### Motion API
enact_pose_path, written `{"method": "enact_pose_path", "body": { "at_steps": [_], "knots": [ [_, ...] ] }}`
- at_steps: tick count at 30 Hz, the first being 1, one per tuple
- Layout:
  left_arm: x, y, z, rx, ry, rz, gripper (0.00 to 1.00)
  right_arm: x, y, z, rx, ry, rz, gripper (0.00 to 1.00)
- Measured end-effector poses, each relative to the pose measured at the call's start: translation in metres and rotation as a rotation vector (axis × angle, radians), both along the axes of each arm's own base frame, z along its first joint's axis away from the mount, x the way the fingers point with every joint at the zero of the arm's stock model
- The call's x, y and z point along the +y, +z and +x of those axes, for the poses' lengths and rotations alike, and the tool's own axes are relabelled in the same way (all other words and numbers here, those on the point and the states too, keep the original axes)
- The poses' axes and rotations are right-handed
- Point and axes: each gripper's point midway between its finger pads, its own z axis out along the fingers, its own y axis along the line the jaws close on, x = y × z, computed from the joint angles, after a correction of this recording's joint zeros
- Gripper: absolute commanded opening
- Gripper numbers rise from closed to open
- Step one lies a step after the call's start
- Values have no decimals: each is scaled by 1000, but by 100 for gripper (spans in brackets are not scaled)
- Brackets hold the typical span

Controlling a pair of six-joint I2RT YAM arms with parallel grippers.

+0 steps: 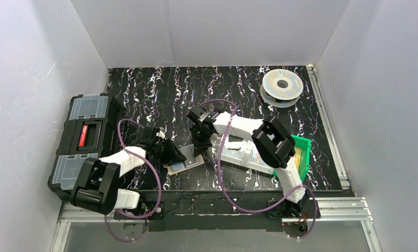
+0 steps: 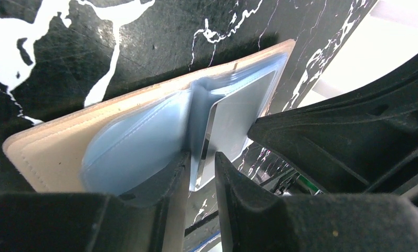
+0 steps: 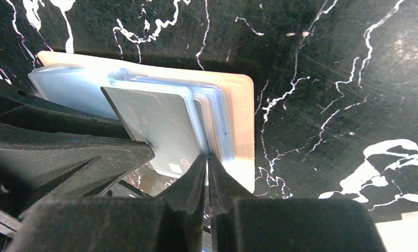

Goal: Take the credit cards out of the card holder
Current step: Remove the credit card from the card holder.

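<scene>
From above, the holder [image 1: 175, 169] lies open on the table [image 1: 159, 89], near the middle of the near edge. The left gripper [image 1: 176, 155] comes onto it from the left and the right gripper [image 1: 200, 152] from the far side, both low over it. A black toolbox [image 1: 86, 139] stands at the left edge. A green bin [image 1: 303, 149] and a clear tray [image 1: 236, 155] are near the right edge, partly under the right arm. A spool [image 1: 283, 86] is in the far right corner.

In the left wrist view, the tan holder lies flat with its pale blue sleeves [image 2: 133, 152] bulging up in the middle. A grey card [image 2: 238, 121] stands partly out of them, tilted. The jaws of the left gripper are only a little apart, and the shiny edge of the card goes down into the gap, but they do not pinch the card. The black body of the right gripper fills the right side.

In the right wrist view, the card lies askew over the sleeves, with its near corner under the left gripper's finger. The jaws of the right gripper are almost pressed together, with only a thin slit. Their tips are at the near edge of the sleeves, just beside the card. I cannot tell if a sleeve is caught between them.
</scene>
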Motion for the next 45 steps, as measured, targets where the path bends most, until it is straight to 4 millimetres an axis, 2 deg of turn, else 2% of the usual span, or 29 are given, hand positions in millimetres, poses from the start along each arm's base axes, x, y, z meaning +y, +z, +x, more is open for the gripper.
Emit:
{"method": "enact_pose_path", "body": {
  "at_steps": [14,24,28,39,45],
  "knots": [
    [4,3,-2,-63,48,-53,25,5,0,-1,17,4,13,11],
    [5,6,-10,-93,44,-67,23,7,0,-2,29,8,23,10],
    [5,5,-11,-92,41,-65,18,8,0,-2,33,9,26,10],
    [5,-1,-15,-69,40,-70,13,9,0,-2,45,9,31,9],
    [5,0,-17,-73,44,-79,0,9,0,-1,55,5,36,9]
  ]
}}
